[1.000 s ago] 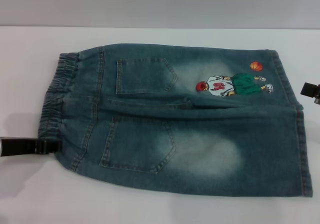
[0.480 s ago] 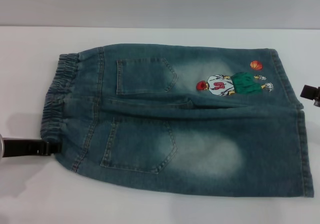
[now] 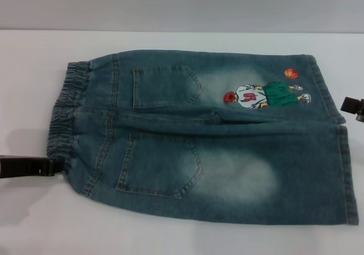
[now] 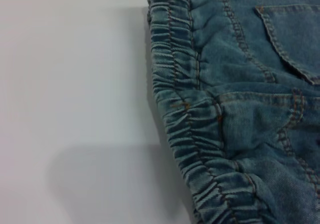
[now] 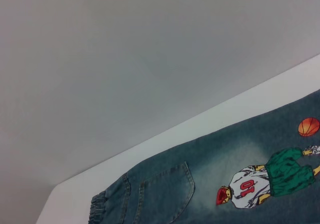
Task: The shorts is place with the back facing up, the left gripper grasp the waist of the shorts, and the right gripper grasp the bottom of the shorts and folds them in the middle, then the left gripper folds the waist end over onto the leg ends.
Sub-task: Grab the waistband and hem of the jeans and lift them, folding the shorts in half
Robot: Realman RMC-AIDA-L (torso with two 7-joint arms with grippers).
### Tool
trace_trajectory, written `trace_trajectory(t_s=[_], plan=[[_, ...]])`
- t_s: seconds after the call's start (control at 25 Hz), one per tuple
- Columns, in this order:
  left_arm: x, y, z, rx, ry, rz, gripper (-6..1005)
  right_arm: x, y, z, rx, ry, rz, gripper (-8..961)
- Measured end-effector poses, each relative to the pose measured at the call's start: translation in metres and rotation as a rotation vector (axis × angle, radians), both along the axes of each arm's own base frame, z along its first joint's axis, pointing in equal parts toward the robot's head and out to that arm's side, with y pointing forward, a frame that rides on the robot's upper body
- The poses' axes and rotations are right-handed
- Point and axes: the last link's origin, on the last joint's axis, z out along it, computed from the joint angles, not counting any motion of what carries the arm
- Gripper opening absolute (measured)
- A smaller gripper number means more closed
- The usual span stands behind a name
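Observation:
Blue denim shorts [image 3: 210, 135] lie flat on the white table, back pockets up. The elastic waistband [image 3: 65, 112] is at the left and the leg ends [image 3: 341, 152] are at the right. A cartoon basketball player print [image 3: 264, 95] sits on the far leg. My left gripper [image 3: 54, 166] is low at the near corner of the waistband, right at the cloth's edge. My right gripper [image 3: 354, 107] shows only partly at the right border, beside the far leg's hem. The gathered waistband [image 4: 190, 114] runs down the middle of the left wrist view, and the right wrist view shows the print [image 5: 260, 181].
The white table [image 3: 170, 238] runs around the shorts, with bare strips at the near and left sides. Behind it, a grey wall [image 3: 182, 4] rises beyond the table's far edge.
My left gripper has drawn back slightly to the left at the waist corner. The shorts and my right gripper have hardly moved.

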Motion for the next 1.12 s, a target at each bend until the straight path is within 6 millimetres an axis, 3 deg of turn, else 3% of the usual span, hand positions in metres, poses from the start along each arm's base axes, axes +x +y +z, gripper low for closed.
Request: trace_trajectory(t_s=[0.12, 0.28, 0.68, 1.12], plan=[[0.001, 0.000, 0.000, -0.002, 0.000, -0.003, 363, 0.000, -0.001, 0.000, -0.005, 0.002, 0.002, 670], [0.003, 0.001, 0.001, -0.002, 0.000, -0.009, 247, 0.001, -0.002, 0.001, -0.004, 0.004, -0.002, 670], [0.012, 0.003, 0.004, 0.000, 0.000, -0.032, 192, 0.004, -0.006, 0.000, -0.025, 0.006, -0.015, 670], [0.022, 0.009, 0.004, -0.016, -0.002, -0.057, 144, 0.032, -0.039, 0.007, -0.122, -0.004, -0.164, 670]])
